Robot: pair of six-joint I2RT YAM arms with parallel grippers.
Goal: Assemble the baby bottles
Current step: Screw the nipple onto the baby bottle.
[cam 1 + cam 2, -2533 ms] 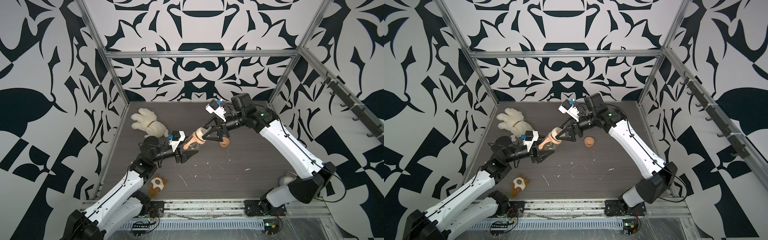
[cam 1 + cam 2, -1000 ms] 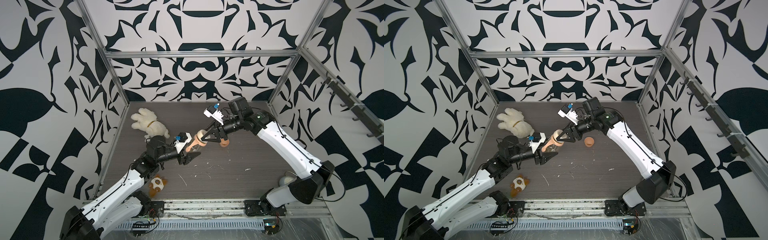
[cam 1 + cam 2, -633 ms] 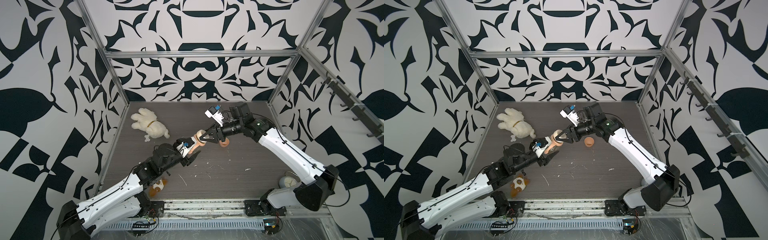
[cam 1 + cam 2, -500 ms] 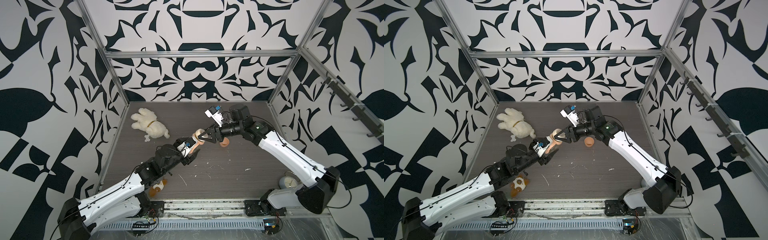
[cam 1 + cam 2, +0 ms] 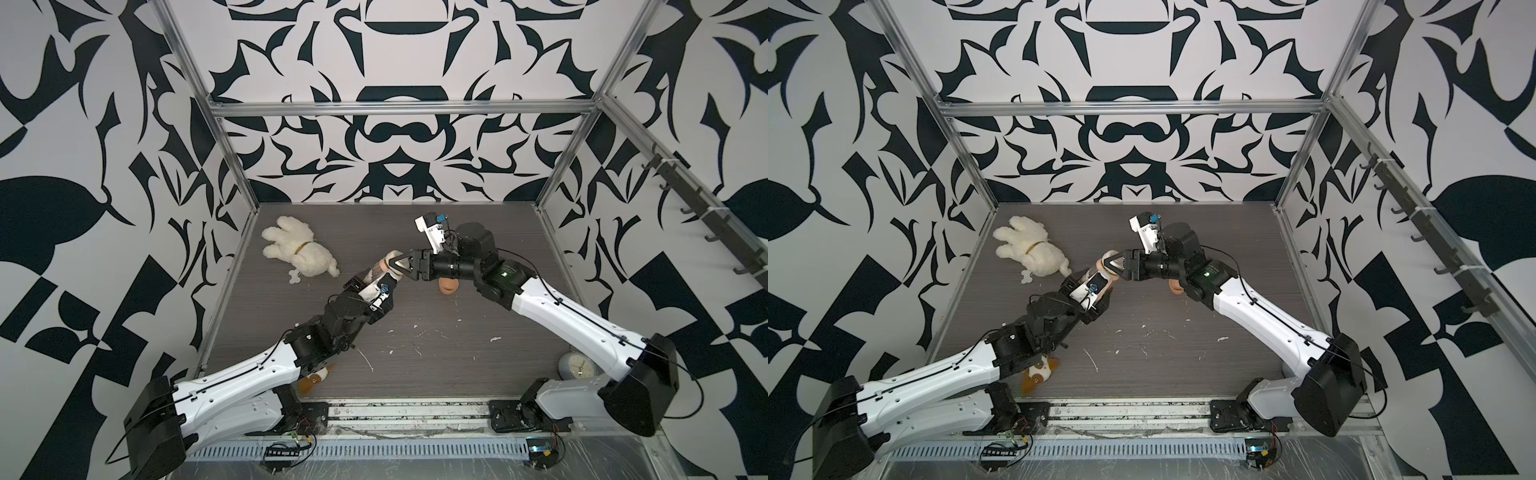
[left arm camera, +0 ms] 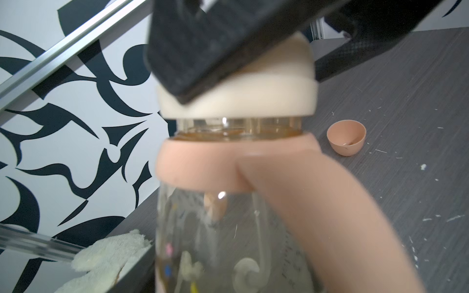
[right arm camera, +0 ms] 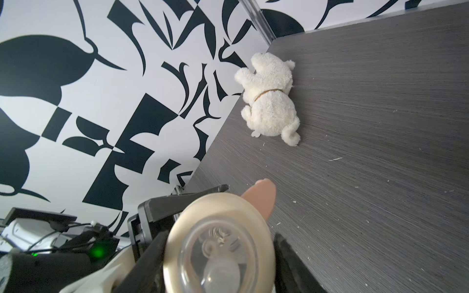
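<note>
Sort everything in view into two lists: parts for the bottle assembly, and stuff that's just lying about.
For the job:
- bottle body
- peach handle ring
- cream collar
- peach dome cap, loose on the table

Lying about:
- cream plush dog
- brown-and-white plush toy
- pale round clock

Fluffy cream plush dog (image 5: 299,253) with a gold collar lying at ten o'clock on the dark grey wood-grain tabletop (image 5: 457,361), small brown-and-white plush toy (image 5: 311,380) half hidden at seven o'clock, pale round clock (image 5: 575,365) at four o'clock, white crumbs (image 5: 494,338) scattered between.
</note>
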